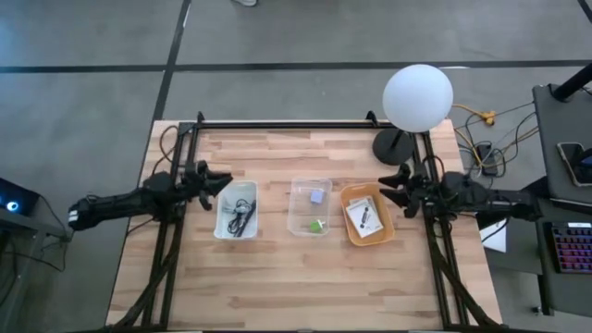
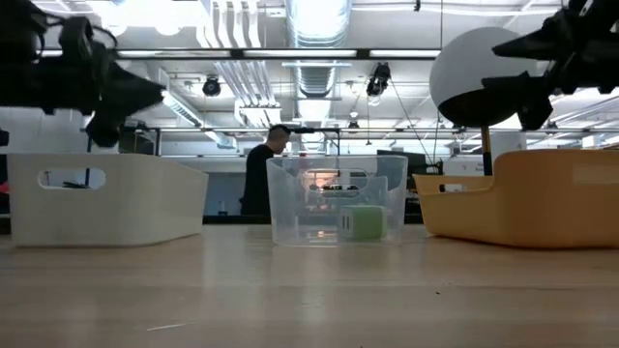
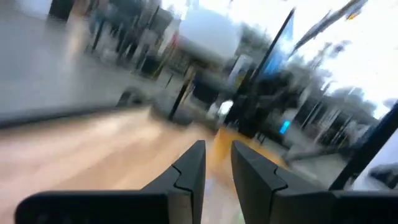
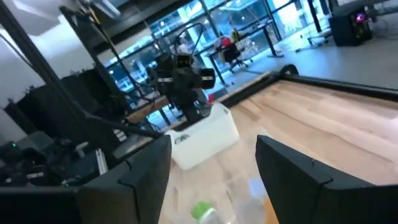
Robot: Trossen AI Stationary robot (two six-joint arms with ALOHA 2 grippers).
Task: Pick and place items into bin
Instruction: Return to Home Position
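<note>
Both arms hang high at the table's side edges with nothing in their grasp. That fits a return to rest, and since no loose item lies on the bare wood of the table (image 1: 277, 287), the sorting looks finished.

The left gripper (image 1: 225, 183) hovers left of centre in the high view, just beside the upper-left corner of the white bin (image 1: 252, 188). Its fingers stand a narrow gap apart around nothing. The right gripper (image 1: 387, 187) hovers right of centre, just beside the upper-right corner of the yellow bin (image 1: 345, 208), with its jaws half open and empty.

The three bins stand in a row mid-frame:
- The coiled black cable (image 1: 240, 218) lies in the white bin.
- The small grey-blue cube (image 1: 317, 196) and the tiny green piece (image 1: 317, 225) lie in the transparent bin (image 1: 293, 208).
- A white printed card (image 1: 363, 217) with something dark on it lies in the yellow bin.

A globe lamp (image 1: 418, 97) stands at the table's upper right, near the right arm. In the low view a person (image 2: 259, 174) stands far behind the table, well clear of both arms.
</note>
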